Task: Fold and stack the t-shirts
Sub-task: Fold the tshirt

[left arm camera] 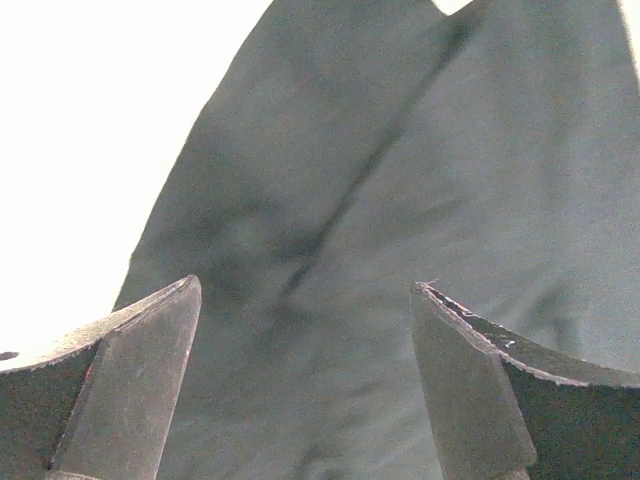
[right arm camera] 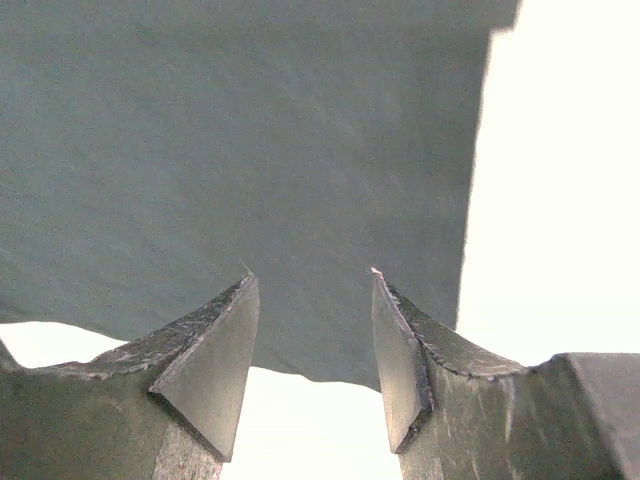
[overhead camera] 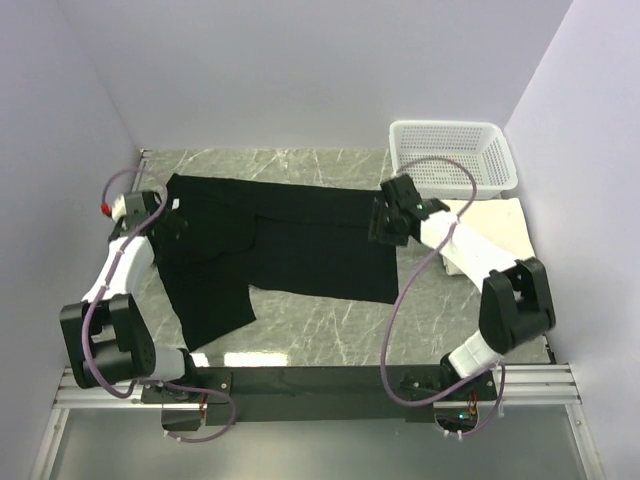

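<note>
left gripper [left arm camera: 305, 290] jaws wide apart over black tee [left arm camera: 400, 150]; right gripper [right arm camera: 310, 275] jaws apart above its edge. white tee [overhead camera: 500, 225] beside basket [overhead camera: 445, 124] on counter [overhead camera: 330, 330].

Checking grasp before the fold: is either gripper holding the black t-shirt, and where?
Neither. Left gripper and right gripper stand open over the black t-shirt.

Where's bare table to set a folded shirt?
Bare grey marble tabletop between the plain black cloth t-shirt and the near edge; a narrow strip behind it. Crowded right: white plastic mesh basket, cream-white cloth t-shirt.
</note>
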`<state>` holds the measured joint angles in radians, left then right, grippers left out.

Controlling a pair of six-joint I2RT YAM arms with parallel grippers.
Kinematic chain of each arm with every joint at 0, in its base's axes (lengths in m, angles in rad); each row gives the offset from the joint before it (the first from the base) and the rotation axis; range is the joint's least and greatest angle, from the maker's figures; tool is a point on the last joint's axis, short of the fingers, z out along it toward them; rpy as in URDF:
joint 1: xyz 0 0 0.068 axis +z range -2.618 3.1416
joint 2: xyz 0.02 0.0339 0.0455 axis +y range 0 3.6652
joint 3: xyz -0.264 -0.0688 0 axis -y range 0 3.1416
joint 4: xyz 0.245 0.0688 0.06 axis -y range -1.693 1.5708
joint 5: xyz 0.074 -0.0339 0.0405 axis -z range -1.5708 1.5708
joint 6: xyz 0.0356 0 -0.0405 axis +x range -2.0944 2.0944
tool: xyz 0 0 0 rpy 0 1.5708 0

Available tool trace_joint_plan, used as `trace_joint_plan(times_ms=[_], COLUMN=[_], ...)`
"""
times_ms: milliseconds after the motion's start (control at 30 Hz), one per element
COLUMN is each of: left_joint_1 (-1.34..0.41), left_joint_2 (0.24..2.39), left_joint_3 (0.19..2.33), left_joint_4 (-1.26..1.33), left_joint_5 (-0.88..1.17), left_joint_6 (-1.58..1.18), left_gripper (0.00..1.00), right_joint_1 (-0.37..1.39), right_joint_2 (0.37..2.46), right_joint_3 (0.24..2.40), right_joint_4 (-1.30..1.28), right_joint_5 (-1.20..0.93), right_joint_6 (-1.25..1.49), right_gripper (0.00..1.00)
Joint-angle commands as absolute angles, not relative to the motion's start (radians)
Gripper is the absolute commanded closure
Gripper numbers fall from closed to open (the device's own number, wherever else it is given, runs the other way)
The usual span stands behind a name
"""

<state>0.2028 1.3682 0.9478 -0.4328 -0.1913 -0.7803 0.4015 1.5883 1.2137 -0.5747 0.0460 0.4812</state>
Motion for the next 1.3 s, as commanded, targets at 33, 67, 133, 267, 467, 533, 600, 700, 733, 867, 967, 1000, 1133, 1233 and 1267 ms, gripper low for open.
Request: trace_joint_plan(times_ms=[33, 67, 133, 267, 467, 533, 600, 700, 733, 867, 967, 1000, 1133, 1233, 1267], left_joint_1=[0.254, 0.268, 0.294, 0.305, 0.319, 0.321, 0.322, 0.324, 0.322, 0.322, 0.322, 0.322, 0.318, 0.304, 0.301], left_joint_2=[1.318, 1.306, 1.296, 1.339, 1.373, 1.387, 1.426, 1.479, 1.486, 1.528, 1.522, 1.523, 1.546, 1.54, 1.531], left_joint_3=[0.835, 0.803, 0.778, 0.785, 0.776, 0.772, 0.776, 0.792, 0.795, 0.798, 0.775, 0.772, 0.779, 0.784, 0.787], left_joint_4=[-0.448, -0.442, -0.426, -0.443, -0.394, -0.373, -0.364, -0.348, -0.341, -0.353, -0.351, -0.35, -0.356, -0.364, -0.37], left_joint_5=[-0.189, -0.195, -0.215, -0.256, -0.293, -0.258, -0.259, -0.267, -0.259, -0.252, -0.264, -0.262, -0.239, -0.262, -0.268], left_joint_6=[-0.769, -0.762, -0.744, -0.681, -0.653, -0.654, -0.644, -0.63, -0.627, -0.63, -0.632, -0.632, -0.63, -0.621, -0.62], left_gripper=[0.11, 0.12, 0.17, 0.23, 0.3, 0.32, 0.32, 0.34, 0.35, 0.4, 0.46, 0.51, 0.66, 0.79, 0.85], right_joint_1=[0.4, 0.4, 0.399, 0.408, 0.413, 0.413, 0.414, 0.413, 0.414, 0.414, 0.413, 0.414, 0.414, 0.414, 0.414], right_joint_2=[1.491, 1.476, 1.45, 1.428, 1.41, 1.394, 1.375, 1.379, 1.384, 1.374, 1.353, 1.35, 1.338, 1.321, 1.315], right_joint_3=[1.069, 1.03, 1.0, 0.918, 0.859, 0.856, 0.85, 0.845, 0.844, 0.822, 0.802, 0.796, 0.764, 0.749, 0.741], right_joint_4=[-0.566, -0.56, -0.549, -0.505, -0.457, -0.463, -0.462, -0.463, -0.468, -0.479, -0.494, -0.5, -0.531, -0.551, -0.555], right_joint_5=[0.074, 0.063, 0.043, -0.018, -0.034, -0.031, -0.025, -0.014, -0.015, -0.011, -0.002, 0.02, 0.044, 0.066, 0.069], right_joint_6=[0.508, 0.502, 0.488, 0.479, 0.468, 0.469, 0.472, 0.474, 0.474, 0.477, 0.485, 0.486, 0.503, 0.525, 0.529], right_gripper=[0.44, 0.44, 0.44, 0.44, 0.44, 0.44, 0.44, 0.44, 0.44, 0.44, 0.44, 0.44, 0.44, 0.44, 0.44])
